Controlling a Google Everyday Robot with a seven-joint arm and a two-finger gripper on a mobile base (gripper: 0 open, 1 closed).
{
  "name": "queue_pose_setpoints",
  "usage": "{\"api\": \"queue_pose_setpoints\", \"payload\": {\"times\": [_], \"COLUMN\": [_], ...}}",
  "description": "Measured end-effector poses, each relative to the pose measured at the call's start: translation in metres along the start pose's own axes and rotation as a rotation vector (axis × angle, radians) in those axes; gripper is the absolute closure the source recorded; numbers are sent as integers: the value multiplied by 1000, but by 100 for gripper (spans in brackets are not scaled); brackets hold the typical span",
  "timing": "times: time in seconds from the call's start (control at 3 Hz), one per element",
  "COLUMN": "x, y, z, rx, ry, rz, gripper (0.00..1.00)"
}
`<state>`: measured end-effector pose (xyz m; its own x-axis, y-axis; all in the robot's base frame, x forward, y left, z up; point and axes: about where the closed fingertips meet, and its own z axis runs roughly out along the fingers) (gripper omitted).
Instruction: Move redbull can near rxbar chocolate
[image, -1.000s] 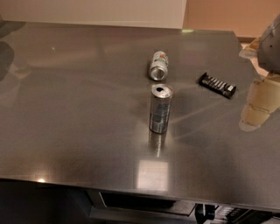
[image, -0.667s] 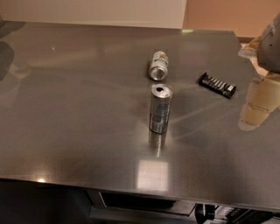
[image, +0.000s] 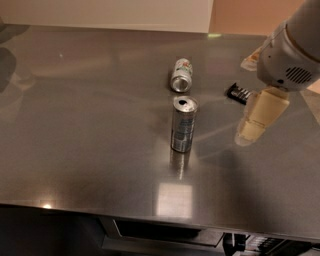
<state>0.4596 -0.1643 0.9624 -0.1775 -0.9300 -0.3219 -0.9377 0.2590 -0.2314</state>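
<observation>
The redbull can (image: 183, 125) stands upright near the middle of the steel table, its opened top facing up. The rxbar chocolate (image: 237, 92) lies flat to the can's right and a little farther back, and only its left end shows. The rest is hidden behind my gripper (image: 260, 117). The gripper hangs from the white arm head (image: 290, 60) at the right. It hovers over the table about a can's height to the right of the redbull can and holds nothing.
A shorter silver can with green and red markings (image: 181, 75) lies on its side just behind the redbull can. One finger of my gripper peeks out behind the arm head at the right. The steel table (image: 90, 125) has its front edge at the bottom.
My gripper and arm have moved left over the table, toward the redbull can, and now cover most of the rxbar chocolate. The cans have not moved.
</observation>
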Motion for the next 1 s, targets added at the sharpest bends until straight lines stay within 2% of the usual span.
{"api": "queue_pose_setpoints", "payload": {"times": [0.67,1.0], "x": [-46,-62], "y": [0,4], "z": [40,55], "rx": [-60,-108], "ry": [-111,-158], "rz": [14,18], "gripper": [0,0]}}
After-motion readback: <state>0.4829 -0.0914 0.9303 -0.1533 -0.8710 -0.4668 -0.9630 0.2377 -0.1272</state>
